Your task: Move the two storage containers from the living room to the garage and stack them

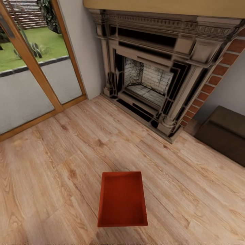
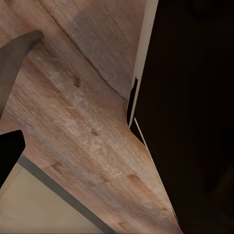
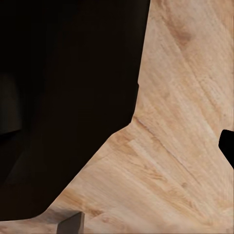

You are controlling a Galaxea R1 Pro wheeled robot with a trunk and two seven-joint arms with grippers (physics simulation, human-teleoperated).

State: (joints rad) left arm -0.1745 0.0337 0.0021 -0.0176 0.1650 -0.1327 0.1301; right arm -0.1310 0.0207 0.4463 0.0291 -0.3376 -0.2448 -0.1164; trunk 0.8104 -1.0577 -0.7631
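bright even daylight | soft blur | wide-angle edge bending | wrist views half black

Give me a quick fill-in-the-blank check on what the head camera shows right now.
1. The red-orange container sits on the ____ floor.
2. Inside, the container is ____.
3. Beyond it stands a fireplace framed on the right by red ____.
4. The glass doors look out on a green ____.

Missing words: wood-plank; empty; brick; lawn

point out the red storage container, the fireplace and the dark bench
storage container [image 1: 122, 200]: head view, on its inner bottom.
fireplace [image 1: 148, 80]: head view, on the pale brick back of the firebox.
dark bench [image 1: 224, 132]: head view, on its top surface.
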